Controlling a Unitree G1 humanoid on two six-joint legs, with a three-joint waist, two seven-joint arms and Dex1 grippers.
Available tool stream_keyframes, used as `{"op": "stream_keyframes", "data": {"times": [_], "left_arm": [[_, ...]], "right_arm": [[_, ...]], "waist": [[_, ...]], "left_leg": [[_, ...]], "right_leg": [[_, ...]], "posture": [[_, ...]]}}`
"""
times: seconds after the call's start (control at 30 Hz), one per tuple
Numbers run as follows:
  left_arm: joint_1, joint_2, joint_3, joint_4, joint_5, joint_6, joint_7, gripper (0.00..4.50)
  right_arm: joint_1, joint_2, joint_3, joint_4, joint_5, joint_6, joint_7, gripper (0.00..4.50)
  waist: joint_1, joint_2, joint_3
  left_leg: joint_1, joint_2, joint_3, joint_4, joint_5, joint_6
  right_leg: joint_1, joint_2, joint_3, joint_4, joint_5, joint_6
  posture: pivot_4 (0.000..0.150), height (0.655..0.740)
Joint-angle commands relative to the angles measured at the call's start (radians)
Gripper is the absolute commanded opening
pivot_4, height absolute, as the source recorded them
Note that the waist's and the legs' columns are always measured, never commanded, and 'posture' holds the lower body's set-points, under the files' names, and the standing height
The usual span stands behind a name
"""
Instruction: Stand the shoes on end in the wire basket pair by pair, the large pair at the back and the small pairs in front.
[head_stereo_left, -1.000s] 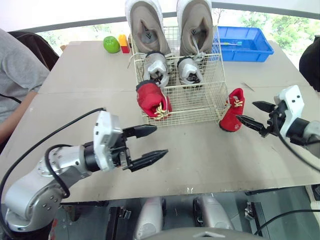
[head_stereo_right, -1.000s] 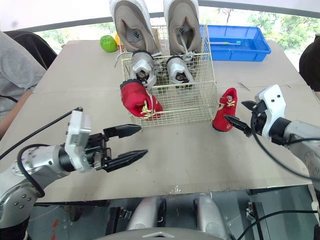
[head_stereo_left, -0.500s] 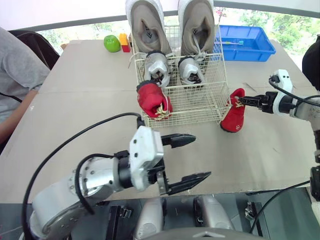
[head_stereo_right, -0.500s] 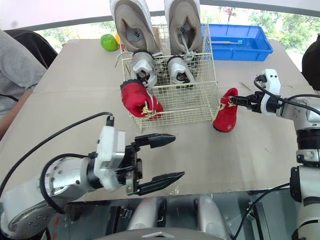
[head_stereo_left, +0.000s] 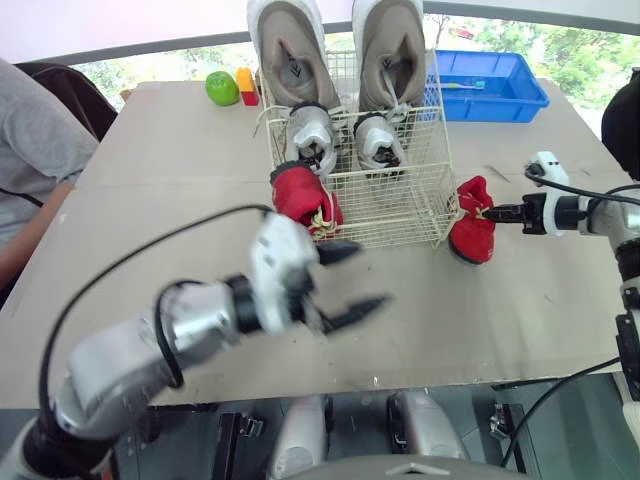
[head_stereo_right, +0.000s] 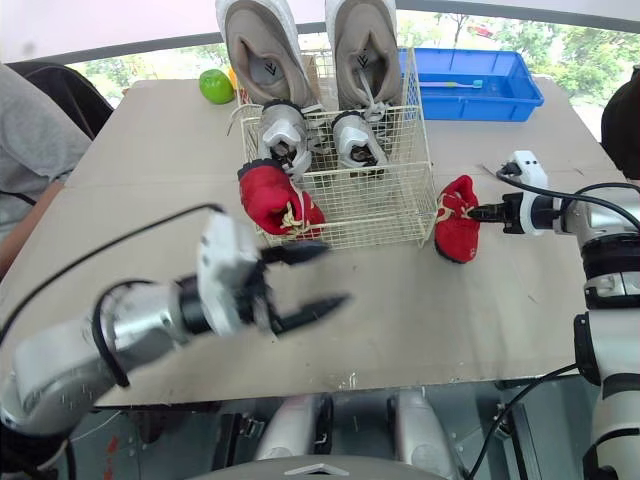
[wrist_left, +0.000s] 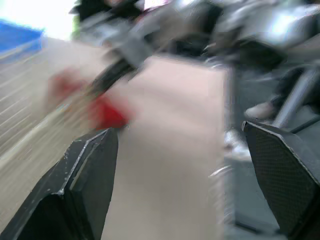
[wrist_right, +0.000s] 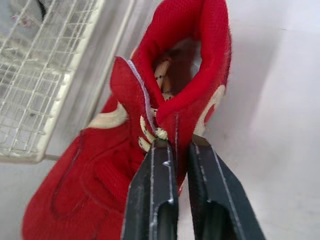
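The right hand (wrist_right: 172, 145) grips the collar of the red shoe (head_stereo_right: 455, 232) on the table (head_stereo_right: 520, 300), just right of the wire basket (head_stereo_right: 385, 205), whose open front corner lies to its left; the left hand (head_stereo_right: 335, 272) hangs open.

Bright daylight pours from the overexposed far windows (head_stereo_left: 570, 45); shadows on the table (head_stereo_left: 180, 180) are soft; the left claw (head_stereo_left: 372, 273) is motion-blurred, its wrist view streaked.

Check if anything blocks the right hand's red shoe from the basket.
Only the right wall of the wire basket stands between them; the red shoe, pinched by the right hand, sits just outside it. The front space inside looks free.
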Motion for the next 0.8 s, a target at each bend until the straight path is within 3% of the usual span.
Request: {"op": "stream_keyframes", "data": {"times": [0.03,0.27,0.37,0.57,0.67,0.8], "left_arm": [[0.014,-0.017,0.048,0.002,0.031,-0.047,-0.115,4.33],[0.044,-0.059,0.062,-0.012,0.046,-0.048,-0.216,4.33],[0.063,-0.062,0.076,-0.010,0.059,-0.048,-0.242,4.33],[0.096,-0.087,0.104,-0.021,0.076,-0.055,-0.255,4.33],[0.152,-0.127,0.151,-0.045,0.090,-0.071,-0.207,4.33],[0.239,-0.142,0.219,-0.073,0.082,-0.098,-0.245,4.33]], "right_arm": [[0.060,-0.053,-0.141,-0.188,0.067,0.071,-0.038,0.12],[0.295,0.020,-0.552,-0.838,0.307,0.170,-0.216,0.12],[0.292,0.174,-0.655,-1.028,0.453,0.094,-0.311,0.12],[0.313,0.293,-0.543,-1.197,0.405,-0.056,-0.457,0.12],[0.343,0.381,-0.436,-1.208,0.296,-0.223,-0.507,0.12],[0.417,0.483,-0.282,-1.193,0.131,-0.450,-0.539,0.12]], "waist": [[0.003,0.000,0.001],[-0.003,0.001,0.001],[-0.014,0.001,0.001],[-0.012,0.003,0.002],[-0.010,0.002,0.002],[-0.007,0.003,0.002]], "left_leg": [[-0.001,0.000,0.000,0.000,0.000,0.000],[-0.003,0.000,0.000,-0.001,-0.002,0.002],[0.000,0.001,-0.001,-0.002,-0.002,0.002],[0.001,0.002,0.000,-0.001,-0.001,0.002],[0.000,0.001,0.000,-0.001,-0.002,0.002],[-0.001,0.002,0.000,-0.002,-0.002,0.002]], "right_leg": [[0.000,-0.001,0.000,-0.001,0.000,0.000],[-0.002,-0.003,0.003,-0.001,-0.001,0.003],[-0.002,0.000,0.004,0.000,-0.001,0.003],[-0.002,0.001,0.003,0.001,-0.001,0.002],[-0.002,-0.001,0.005,0.000,-0.001,0.002],[-0.004,-0.002,0.006,0.000,-0.001,0.002]], "posture": [[0.150,0.7400],[0.150,0.7400],[0.150,0.7400],[0.150,0.7400],[0.150,0.7400],[0.150,0.7400]]}}
